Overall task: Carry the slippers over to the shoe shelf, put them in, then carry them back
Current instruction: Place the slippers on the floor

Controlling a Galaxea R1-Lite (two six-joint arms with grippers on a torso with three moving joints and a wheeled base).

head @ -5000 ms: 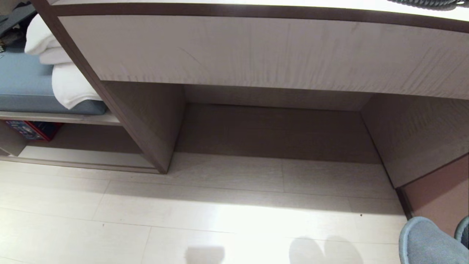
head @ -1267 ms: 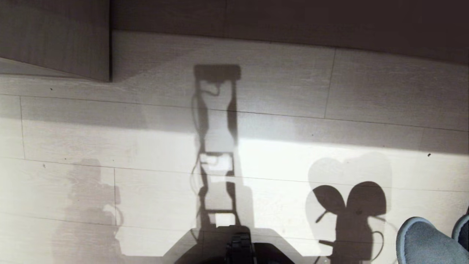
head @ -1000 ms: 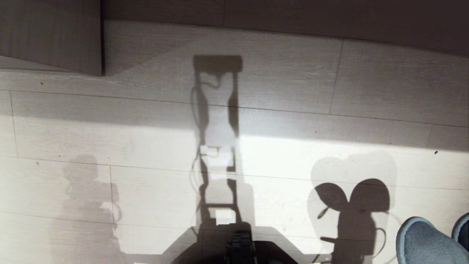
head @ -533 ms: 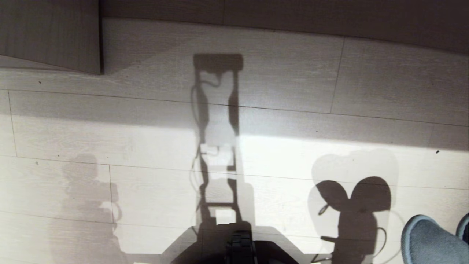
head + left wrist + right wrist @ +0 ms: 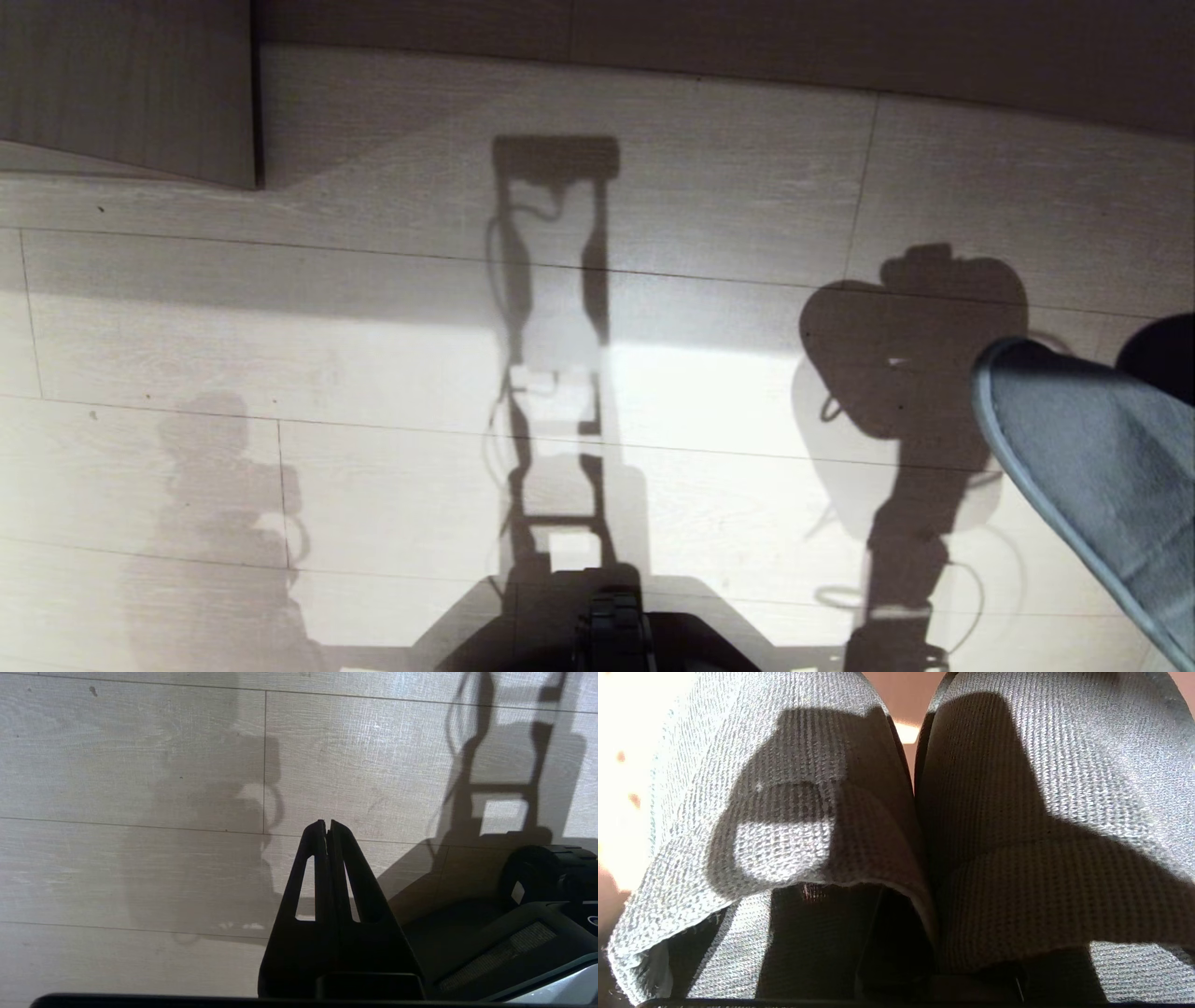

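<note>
Grey-blue knit fabric fills my right wrist view: the slippers (image 5: 896, 826) hang as a pair, side by side and touching, with the right gripper clamped on their inner edges, its fingers hidden beneath the fabric. Pinching both together lets one arm carry the pair, I judge. In the head view one slipper (image 5: 1092, 467) sits at the right edge, held above the pale plank floor (image 5: 373, 373). My left gripper (image 5: 325, 826) is parked low over the floor, jaws together and empty. Grey-brown wood-grain cabinet panel (image 5: 121, 84) stands far left; the shoe shelf opening itself I cannot identify here. Nothing obstructs the floor ahead.
</note>
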